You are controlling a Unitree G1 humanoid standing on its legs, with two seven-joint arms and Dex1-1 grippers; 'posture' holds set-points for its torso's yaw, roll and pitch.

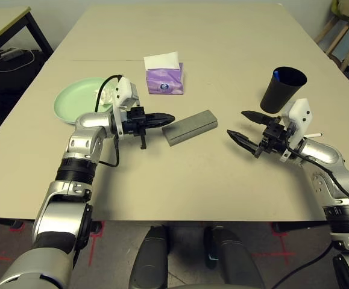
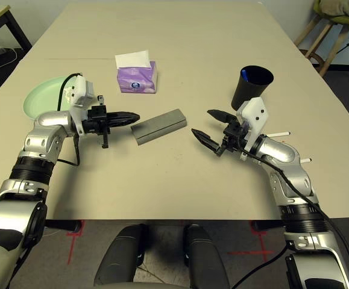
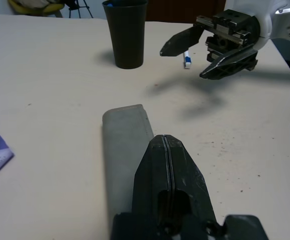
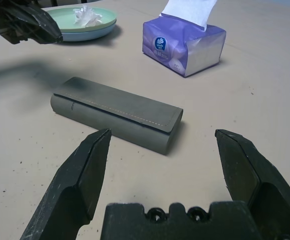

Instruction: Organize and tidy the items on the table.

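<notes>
A long grey glasses case point(image 1: 190, 127) lies closed in the middle of the beige table point(image 1: 222, 42). My left gripper point(image 1: 168, 118) is shut with nothing in it, its tip at the case's left end point(image 3: 127, 145); whether it touches the case I cannot tell. Right of the case, my right gripper point(image 1: 235, 123) stands open and empty, pointing at it point(image 4: 117, 112). Behind it stands a black cup point(image 1: 282, 89) with something blue inside. A purple tissue box point(image 1: 164, 77) sits behind the case. At the left, a pale green plate point(image 1: 78, 99) stacked on a pale blue one holds a crumpled white tissue point(image 4: 87, 15).
A smaller tan desk with black legs point(image 1: 5, 24) stands beyond the table's far left corner, with cables on the floor beside it. A wooden stool point(image 1: 343, 30) is at the far right. A small white and blue object point(image 3: 186, 59) lies by the cup.
</notes>
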